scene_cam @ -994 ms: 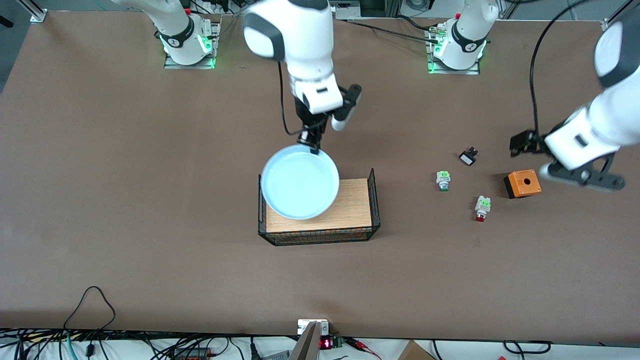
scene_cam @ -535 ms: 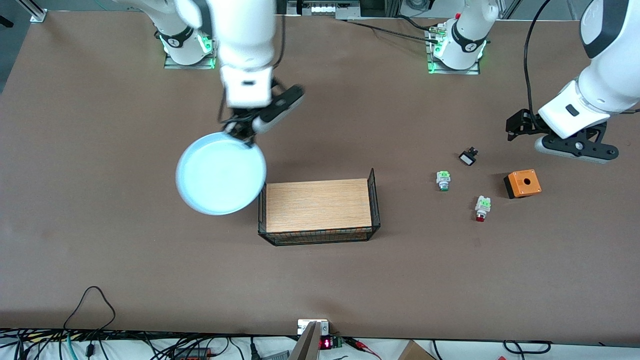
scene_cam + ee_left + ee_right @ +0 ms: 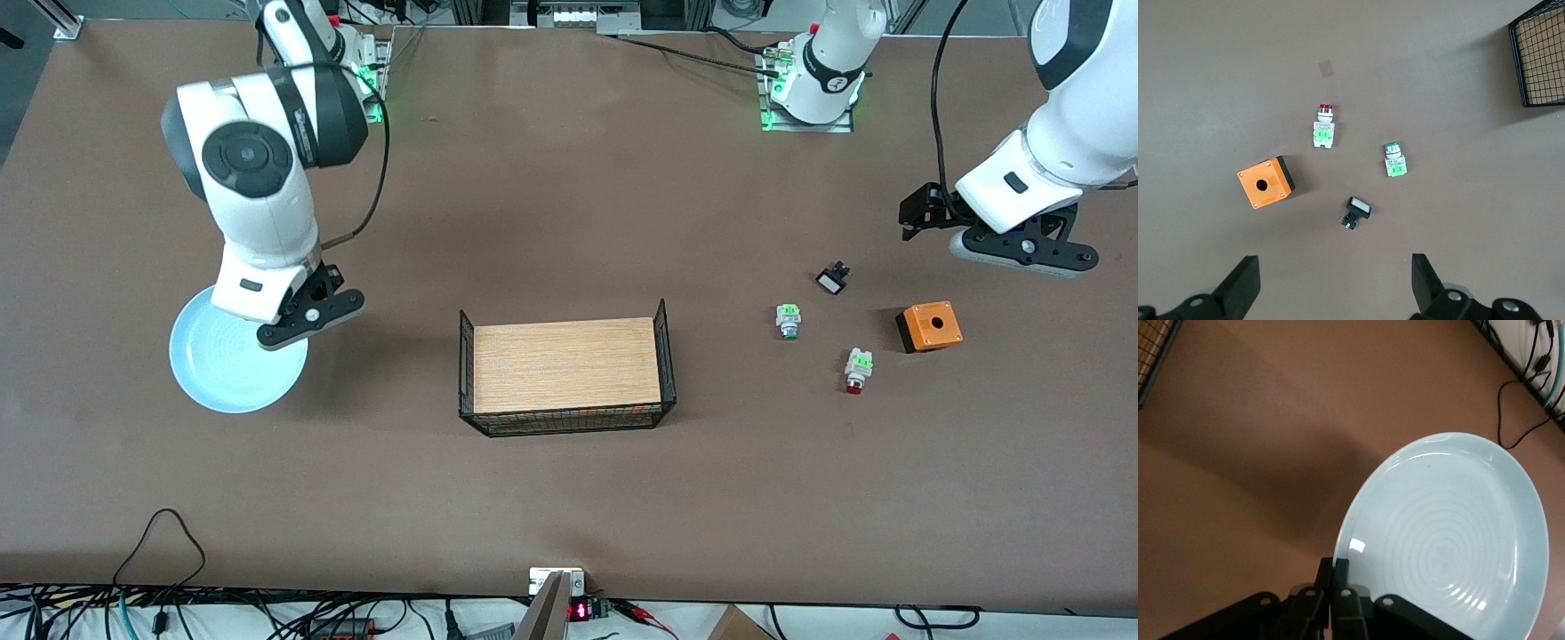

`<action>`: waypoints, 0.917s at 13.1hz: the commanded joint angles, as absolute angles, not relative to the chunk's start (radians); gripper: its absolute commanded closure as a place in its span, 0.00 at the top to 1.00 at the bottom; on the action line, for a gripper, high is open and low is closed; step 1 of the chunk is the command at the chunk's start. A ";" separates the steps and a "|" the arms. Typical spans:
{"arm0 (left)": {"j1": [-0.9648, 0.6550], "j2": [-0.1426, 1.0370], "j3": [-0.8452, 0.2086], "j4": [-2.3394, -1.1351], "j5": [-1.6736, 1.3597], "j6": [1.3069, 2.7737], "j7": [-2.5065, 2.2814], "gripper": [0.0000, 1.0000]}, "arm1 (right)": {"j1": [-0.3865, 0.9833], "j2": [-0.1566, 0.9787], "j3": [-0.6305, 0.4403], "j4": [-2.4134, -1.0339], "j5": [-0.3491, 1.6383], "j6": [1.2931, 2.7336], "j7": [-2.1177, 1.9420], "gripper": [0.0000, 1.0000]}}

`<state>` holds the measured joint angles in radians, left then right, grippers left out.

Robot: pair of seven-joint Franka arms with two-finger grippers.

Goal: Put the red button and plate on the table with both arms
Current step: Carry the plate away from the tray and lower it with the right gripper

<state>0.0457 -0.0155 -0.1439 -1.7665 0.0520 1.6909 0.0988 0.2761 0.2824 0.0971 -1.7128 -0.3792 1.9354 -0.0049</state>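
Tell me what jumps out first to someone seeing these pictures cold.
The pale blue plate stands out, pinched at its rim by the right gripper over the table toward the right arm's end. Mid-table sits a wire-sided basket with a wooden bottom. Toward the left arm's end lie an orange box and the red button, with the open left gripper hovering above them.

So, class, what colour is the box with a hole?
The box is orange on top with a black side, best seen in the left wrist view.
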 commanded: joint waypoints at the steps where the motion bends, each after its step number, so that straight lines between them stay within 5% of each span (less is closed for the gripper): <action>1: 0.052 0.020 -0.135 -1.694 0.032 1.660 0.091 1.00 | 0.270 0.287 0.109 -1.845 -0.394 2.040 0.176 0.00; 4: 0.052 0.073 -0.130 -1.611 0.046 1.617 0.068 1.00 | 0.262 0.356 0.098 -1.933 -0.446 2.162 0.365 0.00; 12: 0.058 0.019 -0.143 -1.647 0.046 1.609 0.061 1.00 | 0.256 0.475 0.084 -2.011 -0.509 2.338 0.578 0.00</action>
